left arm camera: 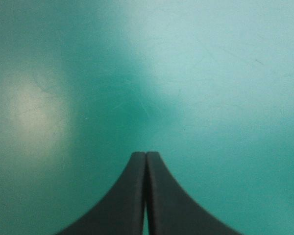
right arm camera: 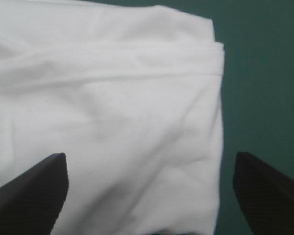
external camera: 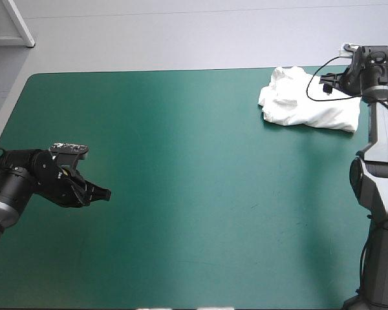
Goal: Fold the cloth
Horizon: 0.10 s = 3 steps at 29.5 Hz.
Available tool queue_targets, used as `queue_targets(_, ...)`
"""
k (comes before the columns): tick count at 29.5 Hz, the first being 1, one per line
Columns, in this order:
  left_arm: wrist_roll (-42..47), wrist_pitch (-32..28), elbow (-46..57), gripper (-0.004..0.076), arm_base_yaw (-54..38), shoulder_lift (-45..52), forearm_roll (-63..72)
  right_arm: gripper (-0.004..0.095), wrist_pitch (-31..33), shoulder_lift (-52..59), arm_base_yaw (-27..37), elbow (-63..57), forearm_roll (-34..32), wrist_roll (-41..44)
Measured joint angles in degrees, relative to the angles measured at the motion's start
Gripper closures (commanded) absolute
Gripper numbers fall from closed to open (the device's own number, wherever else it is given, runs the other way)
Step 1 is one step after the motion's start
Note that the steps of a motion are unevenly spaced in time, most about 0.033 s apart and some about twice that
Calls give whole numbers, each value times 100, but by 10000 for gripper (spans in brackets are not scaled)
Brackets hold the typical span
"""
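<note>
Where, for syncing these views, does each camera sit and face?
High view: above and behind the robot, facing down over the table; left arm and right arm show.
Left wrist view: above the left gripper, facing bare table; fingers shut.
Right wrist view: above the right gripper, facing the T-shirt; fingers open.
Shared: high and right wrist views show the T-shirt.

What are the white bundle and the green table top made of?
The T-shirt looks like soft matte fabric, likely cotton: it lies in limp folds and wrinkles. The teal-green cover seems a smooth, faintly glossy mat, maybe vinyl: glare patches and fine scratches.
</note>
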<state>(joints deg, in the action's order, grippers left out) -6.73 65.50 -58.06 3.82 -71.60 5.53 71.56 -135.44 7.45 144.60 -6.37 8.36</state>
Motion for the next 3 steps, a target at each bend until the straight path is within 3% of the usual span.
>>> queue_targets(3,0,0,0,734,0,0,0,55,0,188,0,0,-236,-8)
